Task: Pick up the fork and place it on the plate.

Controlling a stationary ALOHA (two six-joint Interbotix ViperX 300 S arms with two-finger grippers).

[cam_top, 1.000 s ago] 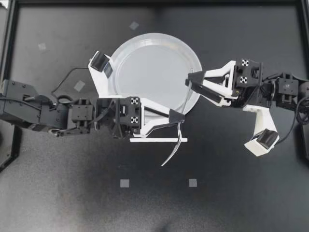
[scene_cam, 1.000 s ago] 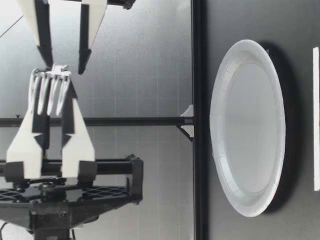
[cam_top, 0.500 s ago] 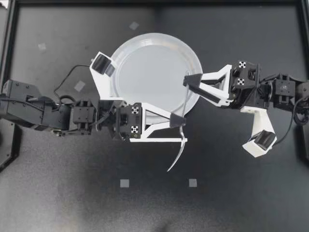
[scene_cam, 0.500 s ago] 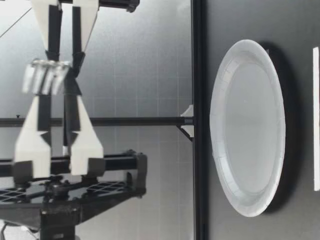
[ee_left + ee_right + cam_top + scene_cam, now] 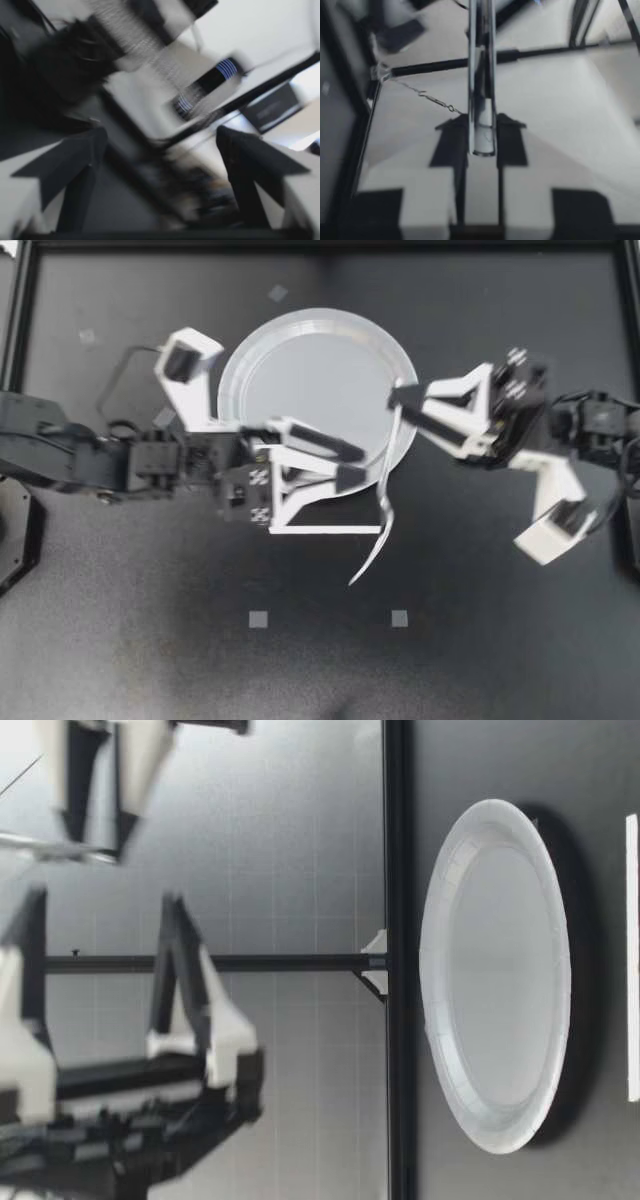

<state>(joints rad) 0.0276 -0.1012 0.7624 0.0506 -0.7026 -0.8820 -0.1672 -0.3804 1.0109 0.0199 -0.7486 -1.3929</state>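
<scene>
My right gripper [image 5: 397, 398] has its jaws closed tight on one end of the fork [image 5: 385, 498]. The right wrist view shows that end of the fork [image 5: 481, 75] squeezed between the two jaws. The rest sticks straight out ahead of them.

From above, the fork is a long thin line. It starts at the right jaws, crosses the edge of the plate [image 5: 310, 360], and points out past it over the dark tabletop [image 5: 480, 640]. Its far end curves a little.

My left gripper [image 5: 358, 466] has its jaws open wide with nothing between them. The fork passes just past their tips.

The low view shows the plate [image 5: 495, 970] lying flat on the tabletop, with both grippers up in the air above it.
</scene>
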